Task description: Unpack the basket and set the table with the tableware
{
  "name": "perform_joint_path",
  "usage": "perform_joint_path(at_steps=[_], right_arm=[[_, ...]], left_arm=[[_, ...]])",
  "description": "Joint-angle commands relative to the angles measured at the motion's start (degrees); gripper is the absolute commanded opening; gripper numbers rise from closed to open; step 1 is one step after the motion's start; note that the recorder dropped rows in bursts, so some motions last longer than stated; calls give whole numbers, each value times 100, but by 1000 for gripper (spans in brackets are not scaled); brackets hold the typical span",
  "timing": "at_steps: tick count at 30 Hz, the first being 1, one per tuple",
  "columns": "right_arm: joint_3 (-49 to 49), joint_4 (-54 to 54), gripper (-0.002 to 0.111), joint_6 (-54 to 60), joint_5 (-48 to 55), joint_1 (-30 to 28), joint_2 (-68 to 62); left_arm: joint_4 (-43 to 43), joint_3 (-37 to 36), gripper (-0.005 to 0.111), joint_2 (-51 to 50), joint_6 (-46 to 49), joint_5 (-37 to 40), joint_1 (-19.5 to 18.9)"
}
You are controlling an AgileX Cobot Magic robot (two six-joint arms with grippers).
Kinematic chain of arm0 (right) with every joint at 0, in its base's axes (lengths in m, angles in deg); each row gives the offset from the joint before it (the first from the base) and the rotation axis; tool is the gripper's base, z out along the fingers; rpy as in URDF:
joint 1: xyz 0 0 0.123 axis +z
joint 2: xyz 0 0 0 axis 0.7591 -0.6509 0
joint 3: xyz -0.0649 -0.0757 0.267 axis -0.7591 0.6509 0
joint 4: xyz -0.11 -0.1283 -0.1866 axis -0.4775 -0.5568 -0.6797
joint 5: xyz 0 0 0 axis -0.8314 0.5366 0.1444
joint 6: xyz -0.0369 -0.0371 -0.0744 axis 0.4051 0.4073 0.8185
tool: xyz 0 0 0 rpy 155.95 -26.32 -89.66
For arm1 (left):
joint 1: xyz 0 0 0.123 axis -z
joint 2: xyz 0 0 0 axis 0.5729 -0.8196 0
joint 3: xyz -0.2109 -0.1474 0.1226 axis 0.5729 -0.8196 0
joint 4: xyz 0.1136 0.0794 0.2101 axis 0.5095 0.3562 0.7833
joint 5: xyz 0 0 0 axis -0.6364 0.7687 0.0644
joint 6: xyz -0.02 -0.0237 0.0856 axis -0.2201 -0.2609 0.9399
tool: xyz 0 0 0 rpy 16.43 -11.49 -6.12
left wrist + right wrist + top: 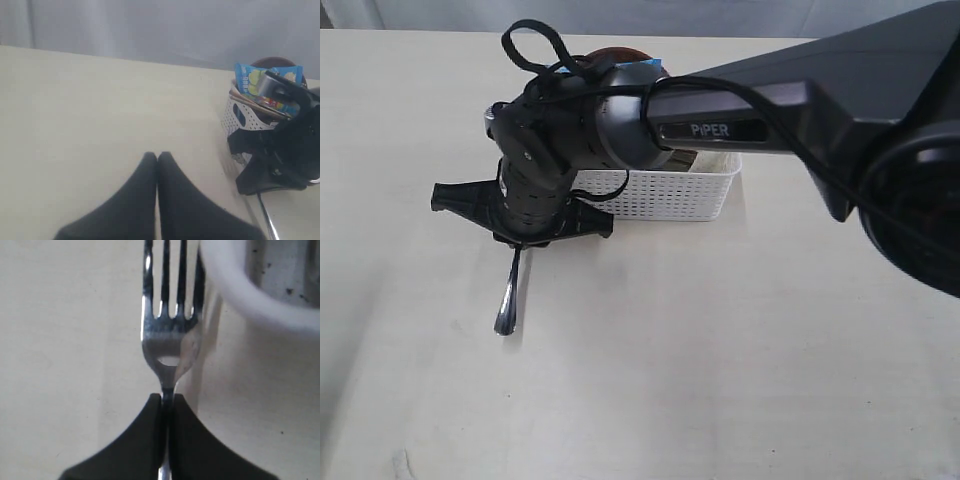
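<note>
- Grip first: your right gripper (166,402) is clamped on the fork (167,340) at the thin neck just below the tines, with the jaws pinched nearly together on the steel.
- The fork lies outside the basket (670,195), just beside one of its rounded corners. The tines are nearest the basket wall and the handle points away from it. You cannot tell from these views whether the handle tip touches the table (720,380).
- Your left gripper (157,162) is closed on nothing, its fingers pressed together, well apart from the basket over bare table.
- That narrow neck acts as a pivot. The long handle could swing in your pinch, so the fork may land askew.
- The tines sit close beside the basket wall. A sideways shift toward the basket could hook them in the grid holes or shove the basket.
- If you let go before the fork lies flat, it would likely drop, bounce and end up crooked.
- Your right arm spans above the basket, where the chips bag (267,82) stands up past the rim. A low retreat, or the loose cable loop (535,45), could catch on it and drag the contents out.
</note>
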Motion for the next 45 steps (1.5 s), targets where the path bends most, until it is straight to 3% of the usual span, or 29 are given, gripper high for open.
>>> perform_joint_path(at_steps=[1, 11, 19, 29, 33, 38, 42, 45], right_arm=[[-9, -27, 0, 58, -4, -8, -93], [-9, -38, 0, 58, -27, -8, -106], [-9, -27, 32, 47, -49, -8, -106], [-9, 17, 33, 174, 72, -8, 123], [-9, 386, 33, 1023, 326, -8, 569], [-9, 1115, 33, 3100, 926, -8, 1379], [-9, 995, 33, 4422, 1184, -90, 2180], [-9, 633, 33, 4781, 1196, -338, 2594]], left_arm=[[-66, -16, 0, 21, 3, -63, -6], [-66, -16, 0, 21, 3, -63, -6], [-66, -16, 0, 21, 3, -63, -6], [-66, -16, 0, 21, 3, -63, -6], [-66, -16, 0, 21, 3, -63, -6], [-66, -16, 0, 21, 3, -63, -6], [-66, -16, 0, 21, 3, -63, -6], [-66, -16, 0, 21, 3, -63, -6]])
